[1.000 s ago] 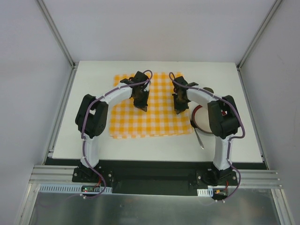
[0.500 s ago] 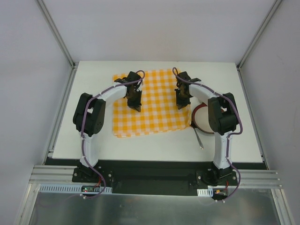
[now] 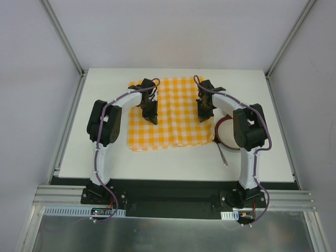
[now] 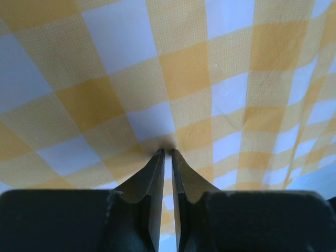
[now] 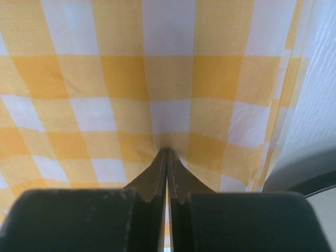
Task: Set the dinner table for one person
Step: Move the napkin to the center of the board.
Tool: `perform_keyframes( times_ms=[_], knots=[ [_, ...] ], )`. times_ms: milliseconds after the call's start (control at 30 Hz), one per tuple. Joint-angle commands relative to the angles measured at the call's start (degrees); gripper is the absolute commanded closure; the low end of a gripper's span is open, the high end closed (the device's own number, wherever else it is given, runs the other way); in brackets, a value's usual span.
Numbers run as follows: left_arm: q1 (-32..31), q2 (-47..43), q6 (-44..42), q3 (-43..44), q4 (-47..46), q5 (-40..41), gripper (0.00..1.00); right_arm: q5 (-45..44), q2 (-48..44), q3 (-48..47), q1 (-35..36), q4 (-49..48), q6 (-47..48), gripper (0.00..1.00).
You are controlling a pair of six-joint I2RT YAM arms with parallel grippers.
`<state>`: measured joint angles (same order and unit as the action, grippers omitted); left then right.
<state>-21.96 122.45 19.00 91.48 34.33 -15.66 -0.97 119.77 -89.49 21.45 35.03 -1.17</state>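
**Cloth dragged farther out, left claw starting to let go**

My left gripper [image 4: 167,151] has its jaws parted by a thin crack, tips down on a small pucker in the checked cloth [image 3: 173,113]. I can't tell if the fold is still caught. A second ago the jaws looked pressed together. My right gripper [image 5: 167,150] is pressed tight, pinching a pucker of the cloth.

Since the earlier frame the right gripper has moved toward the cloth's far edge, the left one toward its left edge. The cloth went with them, and its near edge now lies farther from the arm bases.

The dinner table [image 3: 252,89] lies under the cloth and shows bare on every side of it. The plate [image 3: 223,131] at the cloth's right edge and the utensil [image 3: 223,156] off its near right corner haven't moved.
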Motion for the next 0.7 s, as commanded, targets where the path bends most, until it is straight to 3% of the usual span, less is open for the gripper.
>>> perform_keyframes(
  times_ms=[0, 367, 667],
  knots=[
    [2.3, 3.7, -0.2, 4.7, 0.5, -1.6, 0.89, 0.4, 2.2, -3.1, -0.5, 2.3, 0.9, 0.99],
    [6.0, 7.2, -0.5, 12.7, 1.7, -3.1, 0.88, 2.9, 6.4, -9.8, -2.6, 3.7, 0.9, 0.99],
    [6.9, 11.1, -1.2, 19.3, 3.6, -4.6, 0.87, 7.2, 12.9, -20.7, -6.1, 7.0, 2.1, 0.99]
  ],
)
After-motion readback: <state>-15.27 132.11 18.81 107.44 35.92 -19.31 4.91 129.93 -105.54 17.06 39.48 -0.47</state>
